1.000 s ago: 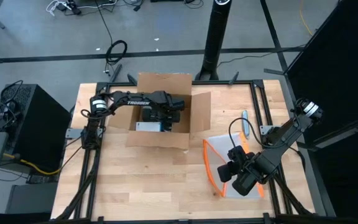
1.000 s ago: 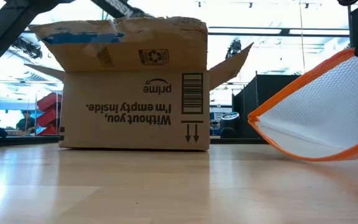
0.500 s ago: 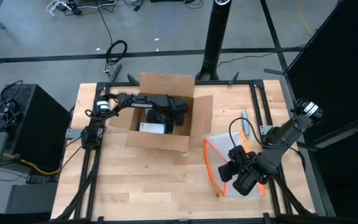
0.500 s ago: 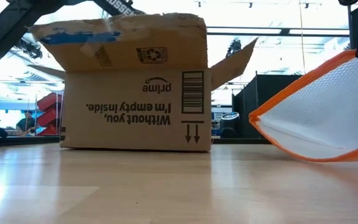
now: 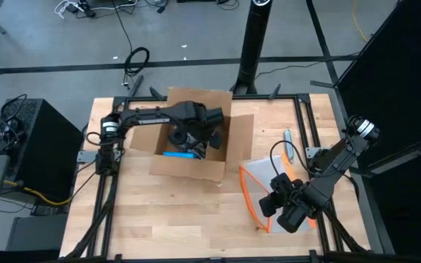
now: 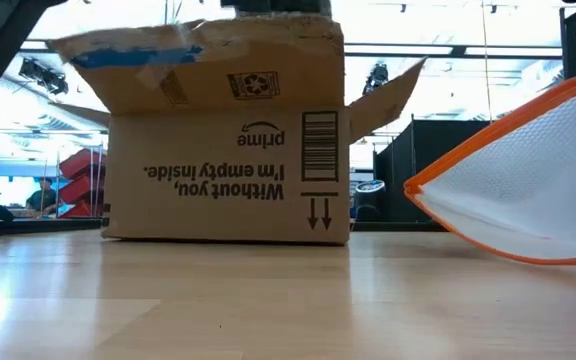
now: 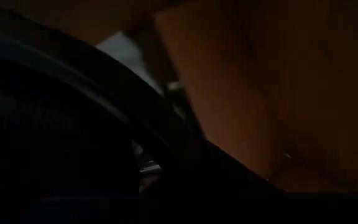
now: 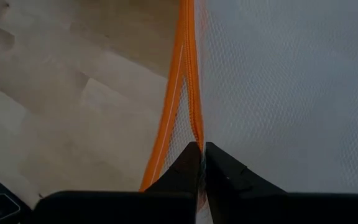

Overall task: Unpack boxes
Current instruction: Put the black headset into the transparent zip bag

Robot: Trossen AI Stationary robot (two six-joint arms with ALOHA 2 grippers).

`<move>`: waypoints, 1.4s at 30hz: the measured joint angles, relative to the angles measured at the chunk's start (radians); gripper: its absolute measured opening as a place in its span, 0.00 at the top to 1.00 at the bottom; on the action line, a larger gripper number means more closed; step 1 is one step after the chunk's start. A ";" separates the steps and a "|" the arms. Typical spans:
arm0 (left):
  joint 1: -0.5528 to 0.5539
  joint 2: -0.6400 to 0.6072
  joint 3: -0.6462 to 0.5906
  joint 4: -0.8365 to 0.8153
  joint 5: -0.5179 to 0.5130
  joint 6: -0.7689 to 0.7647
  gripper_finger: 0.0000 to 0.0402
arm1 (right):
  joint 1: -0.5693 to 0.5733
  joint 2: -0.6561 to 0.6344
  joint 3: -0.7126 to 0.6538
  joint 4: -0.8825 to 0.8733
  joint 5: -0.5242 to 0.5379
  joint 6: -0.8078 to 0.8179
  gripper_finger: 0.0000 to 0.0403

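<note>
My two arms are dark, slim, jointed links. The left end effector point(image 5: 186, 139) looks bulky and black; the right end effector point(image 8: 200, 163) shows two tapered black fingers, a black cable looping behind.

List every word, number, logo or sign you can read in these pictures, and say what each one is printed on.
"prime", upside down, on the cardboard box side facing the low camera.
"Without you, I'm empty inside.", upside down, below it on the same side.
Barcode, paired arrows and a recycling mark on that side: signs only, nothing readable.
Lettering on the left arm in the high view: too small to read.
Orange-edged pouch: no text visible.
</note>
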State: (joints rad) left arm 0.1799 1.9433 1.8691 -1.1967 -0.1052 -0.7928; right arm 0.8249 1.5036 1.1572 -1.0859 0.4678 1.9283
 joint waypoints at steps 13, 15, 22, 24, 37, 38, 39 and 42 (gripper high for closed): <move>-0.071 -0.024 0.325 -0.154 0.021 0.184 1.00 | 0.000 0.000 0.000 0.027 0.007 -0.003 1.00; -0.081 -0.026 0.387 -0.171 0.023 0.208 1.00 | 0.000 0.000 0.000 0.040 0.008 -0.003 1.00; -0.134 -0.136 0.431 -0.049 0.083 0.191 1.00 | 0.000 0.000 0.000 0.118 0.007 -0.018 1.00; -0.180 -0.160 0.430 -0.014 0.089 0.189 1.00 | -0.001 0.000 0.000 0.125 0.003 -0.022 1.00; -0.524 -0.060 0.429 0.175 -0.056 0.168 1.00 | -0.002 -0.005 0.000 0.200 -0.028 -0.051 1.00; -0.546 -0.044 0.429 0.187 -0.067 0.165 1.00 | -0.002 -0.005 0.000 0.208 -0.032 -0.055 1.00; -0.568 -0.027 0.429 0.200 -0.077 0.162 1.00 | -0.002 -0.005 0.000 0.217 -0.035 -0.058 1.00; -0.635 0.022 0.429 0.238 -0.109 0.153 1.00 | -0.002 -0.005 0.000 0.244 -0.045 -0.068 1.00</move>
State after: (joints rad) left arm -0.4547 1.9657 2.2979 -0.9583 -0.2141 -0.6393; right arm 0.8229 1.4990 1.1572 -0.8420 0.4226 1.8600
